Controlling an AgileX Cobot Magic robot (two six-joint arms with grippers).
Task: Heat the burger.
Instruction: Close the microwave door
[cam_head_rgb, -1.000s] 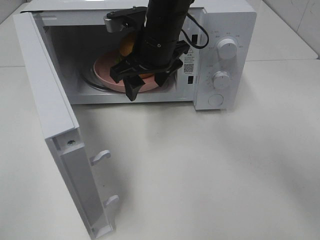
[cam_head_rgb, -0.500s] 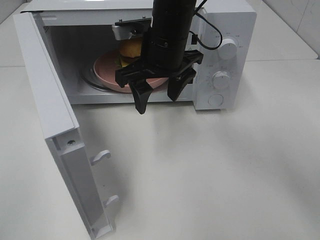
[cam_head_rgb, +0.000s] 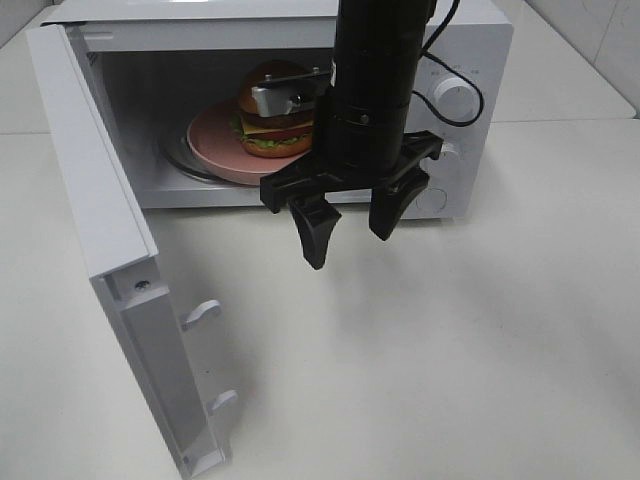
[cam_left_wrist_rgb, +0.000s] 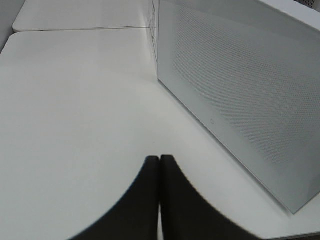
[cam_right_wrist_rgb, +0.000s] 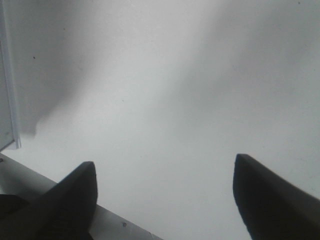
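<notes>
My right arm is covering the right side of the burger and of the pink plate, and part of the lower knob on the microwave. Its open door is running off the frame's edge. My left gripper and right gripper are showing only finger ends, cropped by the frame. The panel print is reading too small to make out.

Bright, even light; soft shadows on table; wrist views blurred.

A: Burger, condition?
B: Intact, upright. Golden-brown bun, yellow cheese, dark patty, tomato, lettuce at base.
A: Position?
B: On pink plate inside open-doored microwave; one side partly hidden.
</notes>
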